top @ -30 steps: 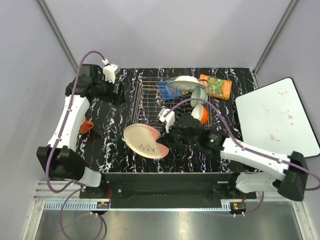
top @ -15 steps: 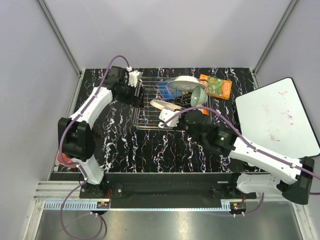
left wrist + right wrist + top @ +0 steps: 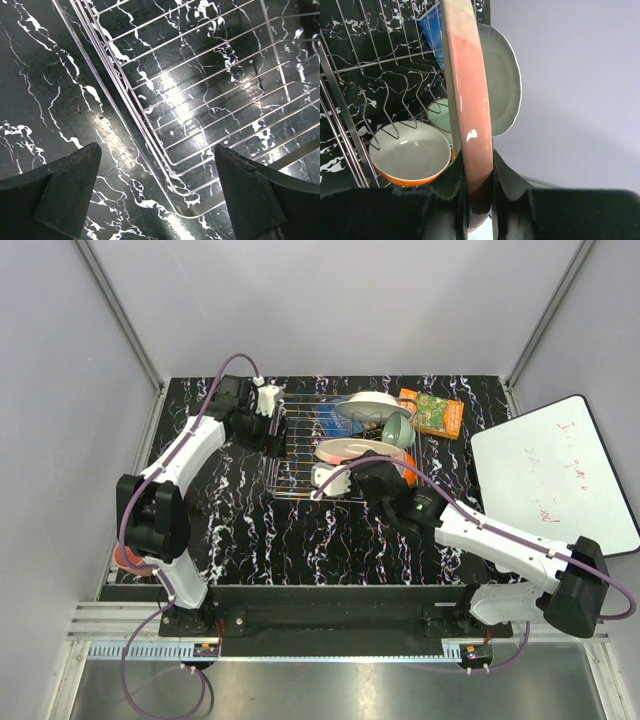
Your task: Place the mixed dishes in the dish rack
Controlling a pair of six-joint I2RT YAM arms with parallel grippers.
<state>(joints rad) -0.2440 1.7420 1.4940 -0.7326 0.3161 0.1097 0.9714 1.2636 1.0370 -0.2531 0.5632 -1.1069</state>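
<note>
Holding the pink plate point(image 3: 467, 100) by its rim in the right end effector point(image 3: 479, 170), clamped tight on it, up on edge over the rack point(image 3: 295, 455). Hanging close to the white plate point(image 3: 502, 75), with the orange bowl point(image 3: 410, 152) and green bowl point(image 3: 440, 117) down below in the rack. With the left end effector point(image 3: 156, 147) wide apart, grabbing nothing, low by the rack's corner over the tabletop point(image 3: 40, 75). Could bump the white plate if lowered crooked, and knock it over. Could land on the orange bowl and not in a slot, then tip flat. Could slip out, gripped only by a thin bit of rim. Could shove the rack along, if pushed hard against the wires. Best to go down slow and straight, between the wires
</note>
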